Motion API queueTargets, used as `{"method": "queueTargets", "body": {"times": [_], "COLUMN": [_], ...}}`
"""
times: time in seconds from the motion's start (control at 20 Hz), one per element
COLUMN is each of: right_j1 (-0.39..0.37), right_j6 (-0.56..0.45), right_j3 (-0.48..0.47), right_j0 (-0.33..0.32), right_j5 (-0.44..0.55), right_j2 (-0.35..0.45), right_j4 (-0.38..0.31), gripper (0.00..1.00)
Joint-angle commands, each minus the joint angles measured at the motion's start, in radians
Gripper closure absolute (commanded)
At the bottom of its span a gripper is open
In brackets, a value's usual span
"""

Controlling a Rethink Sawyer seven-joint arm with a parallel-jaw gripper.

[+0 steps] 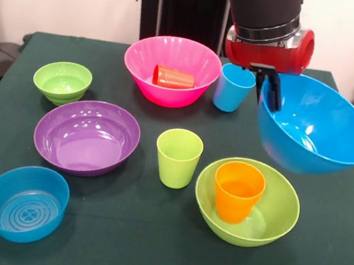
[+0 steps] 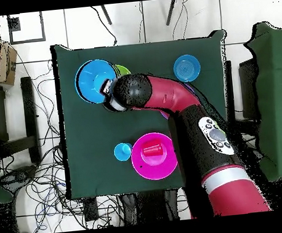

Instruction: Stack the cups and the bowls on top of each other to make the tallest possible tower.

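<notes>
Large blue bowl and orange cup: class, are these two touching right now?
Apart. In the front view the large blue bowl hangs tilted from the gripper, clamped on its rim, with dark table showing between it and the orange cup below.

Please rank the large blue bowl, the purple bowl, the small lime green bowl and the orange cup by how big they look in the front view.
1. Large blue bowl, held up by the gripper, possibly nearer the camera
2. Purple bowl
3. Small lime green bowl
4. Orange cup; close to the small bowl, so these two are unsure
</notes>
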Motion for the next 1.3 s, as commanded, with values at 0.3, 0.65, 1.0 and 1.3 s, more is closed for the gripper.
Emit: {"method": "queueTargets", "body": {"times": [0.3, 0.65, 1.0, 1.3], "right_j1": [-0.014, 0.019, 0.077, 0.096], "right_j6": [-0.096, -0.077, -0.044, -0.015], "right_j3": [0.005, -0.055, -0.15, -0.173], "right_j0": [-0.031, -0.016, -0.007, 0.001], "right_j5": [0.101, 0.152, 0.211, 0.204], "right_j2": [-0.001, -0.038, -0.067, -0.072], "right_j4": [-0.125, -0.175, -0.202, -0.212], "gripper": [1.0, 1.0, 1.0, 1.0]}}
